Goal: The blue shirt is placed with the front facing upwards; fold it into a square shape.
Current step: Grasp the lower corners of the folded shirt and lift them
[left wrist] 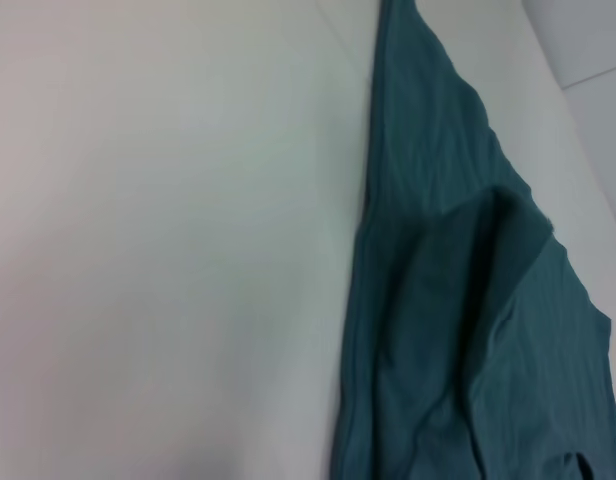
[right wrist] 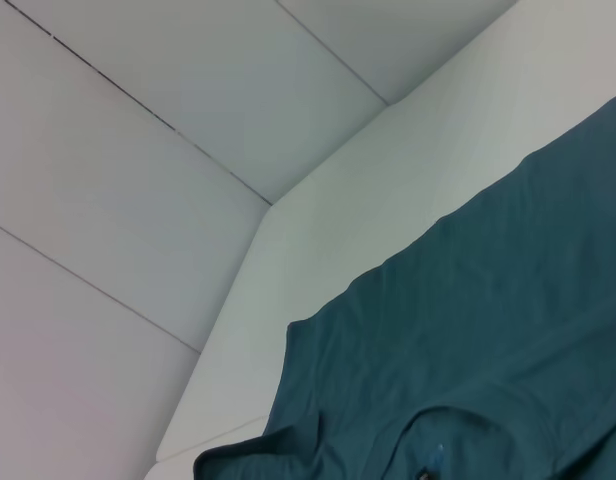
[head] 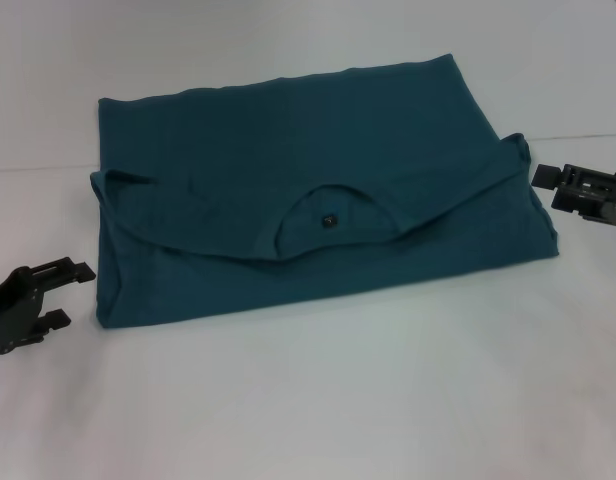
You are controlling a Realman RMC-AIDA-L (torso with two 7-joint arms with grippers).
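Observation:
The blue shirt (head: pixel 288 140) lies folded into a broad rectangle in the middle of the white table (head: pixel 318 400). One layer is folded over toward the front, and the round collar (head: pixel 328 215) with its small dark label shows at the centre. No print is visible. My left gripper (head: pixel 68 293) stands open just off the shirt's front left corner, holding nothing. My right gripper (head: pixel 546 190) is open beside the shirt's right edge, close to a raised fold corner (head: pixel 518 145). The wrist views show the blue shirt (left wrist: pixel 438 330) and the white table, with no fingers.
Bare white tabletop surrounds the shirt on every side. The table's back edge (head: pixel 38 167) runs behind the shirt, with white wall panels (right wrist: pixel 188 120) beyond it.

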